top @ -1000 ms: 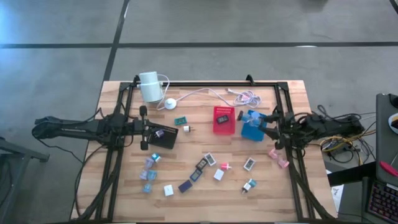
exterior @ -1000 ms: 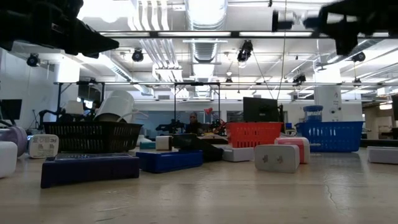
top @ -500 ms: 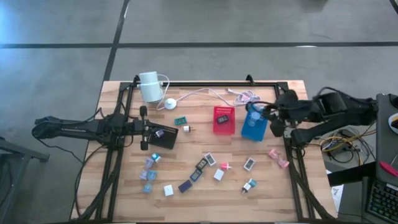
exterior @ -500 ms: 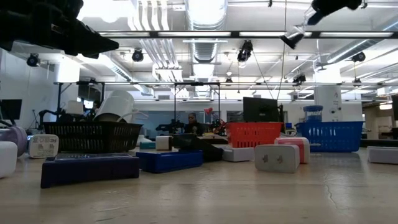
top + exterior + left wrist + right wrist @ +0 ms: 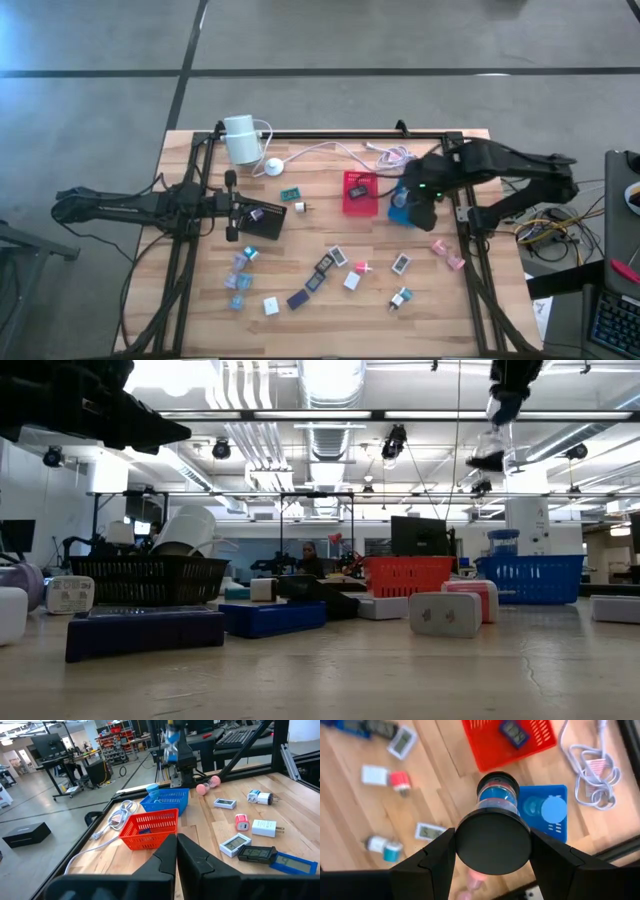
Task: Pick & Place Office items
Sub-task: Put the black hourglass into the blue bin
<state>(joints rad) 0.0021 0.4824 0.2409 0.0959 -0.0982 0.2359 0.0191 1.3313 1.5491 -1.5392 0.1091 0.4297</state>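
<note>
Hovering over the blue tray (image 5: 399,212) at the right of the surface (image 5: 300,320), the right hand (image 5: 421,196) has its fingers set partly apart around a small clear piece with blue inside and a round black cap (image 5: 493,842). We see it lifted well clear of the wood in the low view. A round blue piece (image 5: 554,810) already lies in that tray, off to one side of the held one. Just left of the blue tray sits the red tray (image 5: 360,205), which carries a dark rectangular piece (image 5: 358,183). Just beyond the two trays a coiled white cable (image 5: 395,155) lies on the wood, running left to a round puck (image 5: 273,167) and the white cylinder (image 5: 240,138) at the far left corner. The black frame rail (image 5: 460,250) runs close along the right of the blue tray, with one pink-ended piece (image 5: 448,255) beside it on the near side. The left hand (image 5: 238,205) waits at the left with its fingers pressed together and nothing between them, just left of the black tray (image 5: 270,225), where a dark purple piece (image 5: 257,213) lies. Most of the other office items (image 5: 337,257) are scattered over the near half of the surface, white, teal, pink and dark, well apart from both hands.
</note>
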